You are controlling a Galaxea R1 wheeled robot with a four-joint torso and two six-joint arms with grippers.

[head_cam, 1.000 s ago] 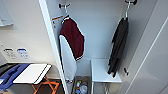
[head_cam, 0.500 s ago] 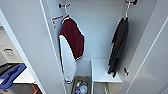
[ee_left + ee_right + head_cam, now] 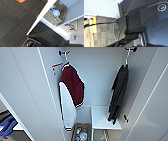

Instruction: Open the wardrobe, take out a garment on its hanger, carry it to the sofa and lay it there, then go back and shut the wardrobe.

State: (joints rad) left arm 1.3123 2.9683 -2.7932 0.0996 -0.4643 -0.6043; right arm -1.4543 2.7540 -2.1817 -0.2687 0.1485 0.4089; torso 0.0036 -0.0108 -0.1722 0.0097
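Note:
The wardrobe point(image 3: 102, 77) stands open in the head view, its white doors swung out to the left point(image 3: 27, 94) and right point(image 3: 155, 104). Inside at the right hangs the garment point(image 3: 120, 94), long and dark, on a thin white hanger point(image 3: 126, 58) hooked to a black fitting at the top. A maroon jacket with white sleeves point(image 3: 72, 89) hangs at the left on its own hook. The sofa is out of view. In the left wrist view the lower edge of a wardrobe door point(image 3: 40, 17) runs above dark carpet.
A white shelf point(image 3: 100, 119) sits low inside the wardrobe, under the dark garment. A woven basket point(image 3: 52, 18) with small coloured items stands on the wardrobe floor. A blue bag or cloth point(image 3: 7, 124) is at the far left. An orange object point(image 3: 20, 1) lies on the carpet.
The head camera has not moved. The clothes have not moved, but the left door has swung further in.

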